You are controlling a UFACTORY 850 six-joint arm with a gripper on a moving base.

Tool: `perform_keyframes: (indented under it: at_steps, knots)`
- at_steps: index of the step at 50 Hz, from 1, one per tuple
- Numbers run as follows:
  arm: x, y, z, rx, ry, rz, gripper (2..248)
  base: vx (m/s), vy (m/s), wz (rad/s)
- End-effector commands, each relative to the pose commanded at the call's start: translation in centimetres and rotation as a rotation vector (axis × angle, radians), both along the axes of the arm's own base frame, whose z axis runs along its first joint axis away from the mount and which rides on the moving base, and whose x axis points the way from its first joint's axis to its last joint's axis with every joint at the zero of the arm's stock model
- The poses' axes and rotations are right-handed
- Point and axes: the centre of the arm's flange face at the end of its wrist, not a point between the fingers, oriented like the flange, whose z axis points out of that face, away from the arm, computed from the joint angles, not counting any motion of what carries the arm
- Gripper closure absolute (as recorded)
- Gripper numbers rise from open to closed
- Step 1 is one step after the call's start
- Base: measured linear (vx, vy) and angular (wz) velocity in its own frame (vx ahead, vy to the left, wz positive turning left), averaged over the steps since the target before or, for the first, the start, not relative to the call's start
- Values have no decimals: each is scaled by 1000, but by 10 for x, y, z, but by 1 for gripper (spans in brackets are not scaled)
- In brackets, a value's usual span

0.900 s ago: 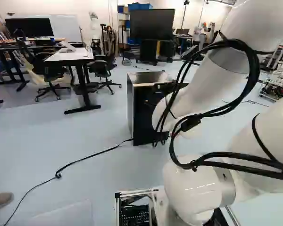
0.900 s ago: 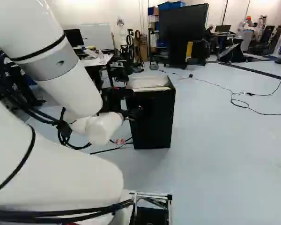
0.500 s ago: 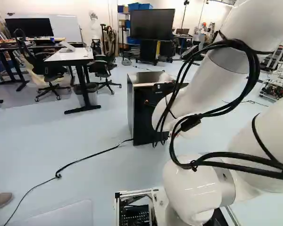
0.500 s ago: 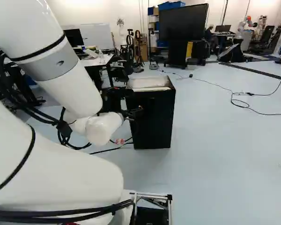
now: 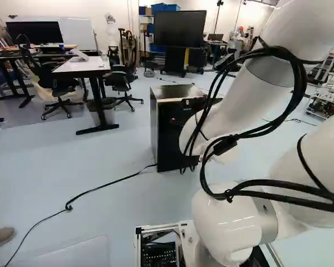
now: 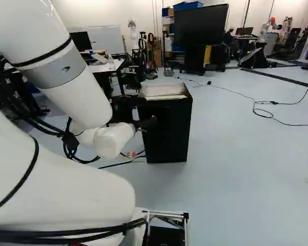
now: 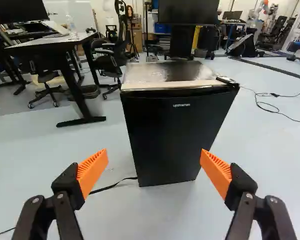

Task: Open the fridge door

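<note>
Pincer [image 7: 154, 154] looks unturned; mini fridge [image 7: 162, 72] and base [image 6: 167, 213] unmoved

With the pincer spread wide, I have the fridge standing on the floor [image 7: 275, 165] ahead of it, door [image 7: 180, 135] closed. No handle juts out that I can see, so the orange pads [image 7: 92, 172] could skate off that smooth face. Working near the hinge-like cap [image 7: 227, 81] would probably fight the pivot and shove the whole fridge. Closing short of an edge would simply grab air, and a hard push might tip it
</note>
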Motion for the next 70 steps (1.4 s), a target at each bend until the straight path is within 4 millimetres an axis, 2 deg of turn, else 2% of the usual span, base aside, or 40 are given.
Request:
perform_keyframes:
  at_steps: [26,47,70]
  knots:
    - [13,0,2,0,6,0,3,0,0,0]
    - [37,5,4,0,14,15,3,0,0,0]
    - [66,20,6,15,20,26,3,0,0,0]
